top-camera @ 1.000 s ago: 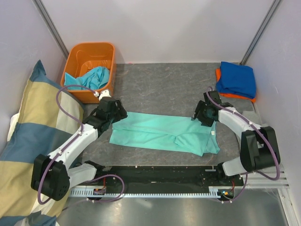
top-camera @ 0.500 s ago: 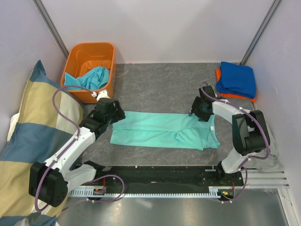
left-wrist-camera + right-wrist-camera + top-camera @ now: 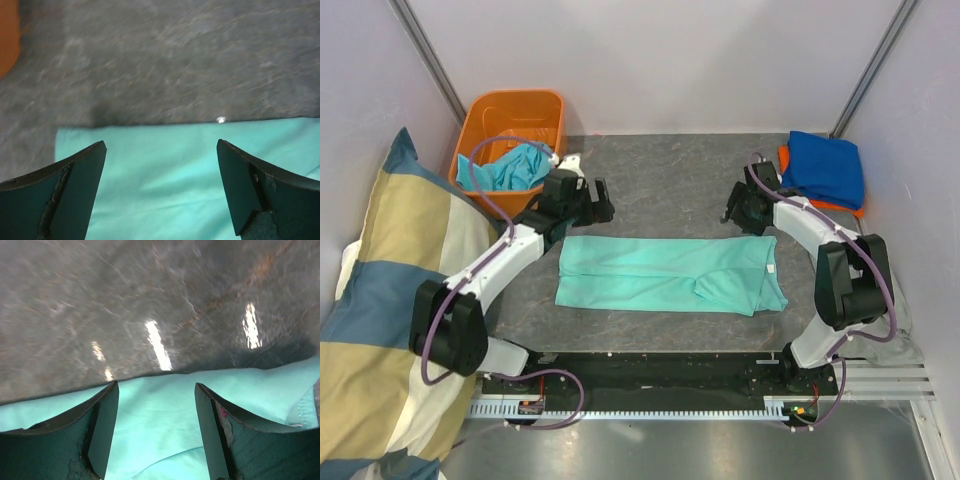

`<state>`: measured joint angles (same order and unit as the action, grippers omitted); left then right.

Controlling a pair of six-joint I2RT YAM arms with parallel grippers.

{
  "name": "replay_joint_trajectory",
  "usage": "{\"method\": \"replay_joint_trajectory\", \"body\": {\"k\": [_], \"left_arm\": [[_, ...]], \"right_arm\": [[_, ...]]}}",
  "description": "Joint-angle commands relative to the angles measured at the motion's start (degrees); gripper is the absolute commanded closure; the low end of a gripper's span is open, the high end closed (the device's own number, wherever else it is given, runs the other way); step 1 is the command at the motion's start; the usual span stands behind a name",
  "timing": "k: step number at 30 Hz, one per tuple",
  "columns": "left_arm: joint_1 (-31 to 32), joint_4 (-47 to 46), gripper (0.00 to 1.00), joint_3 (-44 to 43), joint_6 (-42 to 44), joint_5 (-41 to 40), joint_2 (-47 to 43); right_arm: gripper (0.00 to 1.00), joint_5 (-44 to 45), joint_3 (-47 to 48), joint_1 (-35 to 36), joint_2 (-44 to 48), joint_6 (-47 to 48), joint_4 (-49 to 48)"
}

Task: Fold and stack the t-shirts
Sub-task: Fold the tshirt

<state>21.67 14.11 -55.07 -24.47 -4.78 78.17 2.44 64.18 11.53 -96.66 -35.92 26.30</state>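
Observation:
A mint-teal t-shirt (image 3: 665, 272) lies flat on the dark table as a long folded band. My left gripper (image 3: 584, 199) hovers open just behind its far left corner, with the cloth (image 3: 165, 175) below the spread fingertips (image 3: 82, 170). Behind the far right corner my right gripper (image 3: 744, 208) is also open, and the shirt (image 3: 160, 425) is under its fingers (image 3: 102, 425), held by neither. A royal blue t-shirt (image 3: 826, 166) rests folded on an orange one (image 3: 784, 157) at the back right. A turquoise t-shirt (image 3: 510, 166) lies crumpled in the bin.
An orange plastic bin (image 3: 512, 108) stands at the back left corner. A big blue-and-cream striped pillow (image 3: 375, 300) leans along the left side. Bare grey tabletop (image 3: 665, 185) shows behind the shirt, with white walls close around.
Both grippers have left the shirt's far corners and moved toward the back. The left jaws have opened wider. The shirt now lies flat and straighter.

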Motion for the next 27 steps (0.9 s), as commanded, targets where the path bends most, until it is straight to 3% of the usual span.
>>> {"method": "replay_joint_trajectory", "body": {"k": [1,5,6,9,14,21,27], "left_arm": [[0.1,-7.2,0.00,-9.8,9.4,15.5,8.2],[0.2,-7.5,0.01,-22.2,16.8,33.5,19.9],[0.5,-6.6,0.01,-24.5,18.6,42.7,22.4],[2.0,-1.8,0.00,-35.6,24.4,51.9,32.8],[5.7,7.3,0.00,-50.2,34.0,49.8,47.8],[15.6,5.9,0.00,-52.5,35.6,39.6,54.4],[19.8,5.4,0.00,-55.1,34.8,35.3,56.6]], "right_arm": [[0.29,0.9,5.0,0.3,5.0,1.6,2.8],[0.29,6.4,7.7,0.2,13.4,2.5,6.6],[0.29,7.1,8.1,0.2,14.8,3.0,8.0],[0.25,8.4,9.6,0.2,20.1,4.0,10.4],[0.23,6.4,9.0,0.2,27.0,4.2,12.0],[0.22,3.5,6.3,0.2,31.3,3.8,13.6],[0.22,2.2,5.1,0.2,32.9,3.7,14.5]]}}
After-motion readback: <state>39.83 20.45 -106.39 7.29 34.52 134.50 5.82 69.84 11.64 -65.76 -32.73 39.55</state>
